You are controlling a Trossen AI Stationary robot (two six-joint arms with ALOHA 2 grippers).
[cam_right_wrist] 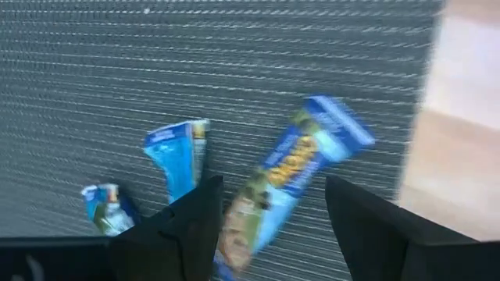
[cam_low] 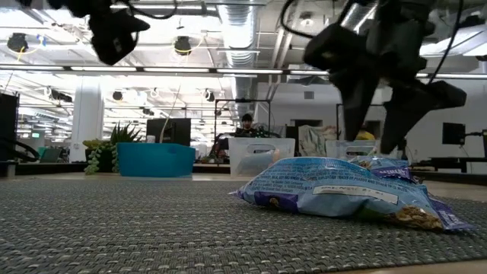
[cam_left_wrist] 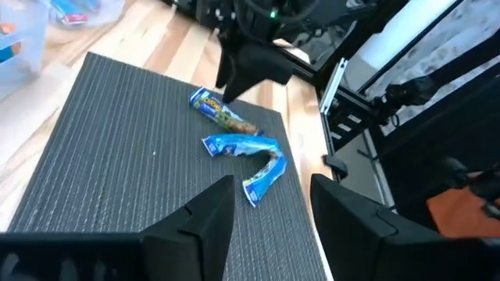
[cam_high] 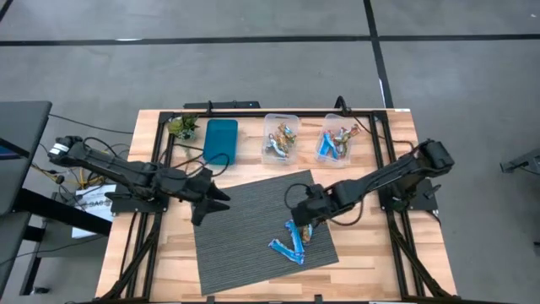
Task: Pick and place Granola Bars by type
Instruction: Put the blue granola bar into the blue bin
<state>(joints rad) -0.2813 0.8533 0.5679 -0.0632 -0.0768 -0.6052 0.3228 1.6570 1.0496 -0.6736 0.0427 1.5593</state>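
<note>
Right gripper open over light, crinkly, likely slippery blue-wrapped granola bar; pinch mid-body across width.

The left arm reaches in from the table's left side, its left gripper hanging above the table with its 2 fingers partly open and nothing between them. The right arm stretches in from the right, bent at the elbow. The right gripper is low, pointing down, its 2 fingers also parted.
</note>
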